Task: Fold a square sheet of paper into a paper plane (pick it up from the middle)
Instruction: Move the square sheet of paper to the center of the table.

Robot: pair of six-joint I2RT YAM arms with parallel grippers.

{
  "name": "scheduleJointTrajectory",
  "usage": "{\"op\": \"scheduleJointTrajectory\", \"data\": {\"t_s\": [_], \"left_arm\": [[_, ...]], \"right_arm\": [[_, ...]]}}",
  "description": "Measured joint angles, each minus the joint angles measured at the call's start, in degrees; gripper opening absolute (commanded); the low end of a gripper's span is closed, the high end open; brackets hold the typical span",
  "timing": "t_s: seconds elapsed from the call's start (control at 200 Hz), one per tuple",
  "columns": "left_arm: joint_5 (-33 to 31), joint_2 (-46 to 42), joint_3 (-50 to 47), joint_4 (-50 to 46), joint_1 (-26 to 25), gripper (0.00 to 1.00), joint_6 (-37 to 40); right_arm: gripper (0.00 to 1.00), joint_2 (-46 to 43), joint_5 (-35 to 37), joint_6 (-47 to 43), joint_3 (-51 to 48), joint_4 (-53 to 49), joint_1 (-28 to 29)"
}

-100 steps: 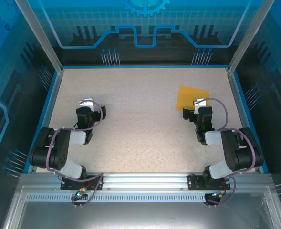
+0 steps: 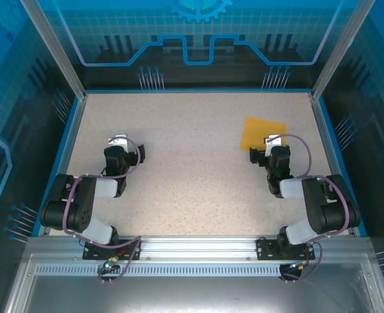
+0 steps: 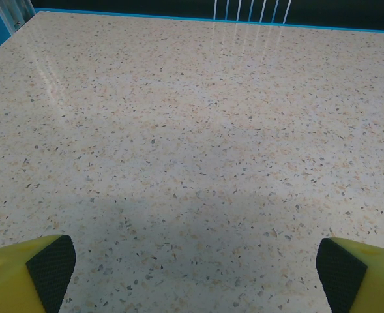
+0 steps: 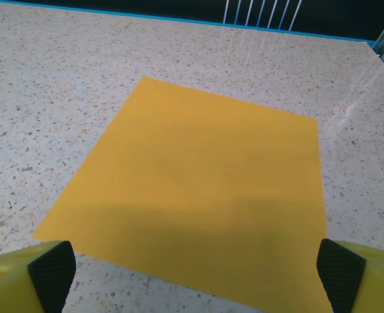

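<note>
Both arms sit folded low, elbows tucked back by their bases. The black-and-grey jointed left arm [image 2: 87, 199] reaches forward, and its yellow-fingered, black-padded left gripper [image 3: 195, 272] has its jaws spread wide with nothing between them. The matching right arm [image 2: 315, 205] mirrors it, and the right gripper [image 4: 195, 274] gapes just as wide, black pads [image 4: 340, 277] at the corners. From above, both seem to hover low, though height is hard to judge.

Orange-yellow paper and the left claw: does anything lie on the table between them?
Nothing. In the top external view the speckled table is bare between the square sheet of paper and the open left gripper.
</note>
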Motion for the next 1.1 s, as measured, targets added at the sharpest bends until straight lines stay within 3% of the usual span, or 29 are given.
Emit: {"op": "scheduleJointTrajectory", "data": {"t_s": [0.305, 0.61, 0.92, 1.1], "left_arm": [[0.70, -0.76, -0.02, -0.22, 0.00, 0.99, 0.02], [0.26, -14.71, -0.09, -9.64, 0.00, 0.99, -3.02], [-1.49, -33.51, 2.27, -31.93, 0.11, 0.98, -13.70], [-3.17, -37.73, 8.09, -46.07, 0.15, 0.98, -22.84]], "right_arm": [[0.99, 0.00, -0.22, -0.33, 0.00, 0.04, -0.09], [1.00, -2.40, 1.18, -1.75, -2.40, 2.91, 1.55], [0.99, -23.63, 3.34, 5.11, 10.43, -29.90, 1.03], [0.99, -28.65, -0.35, 13.14, 17.27, -46.73, 0.61]]}}
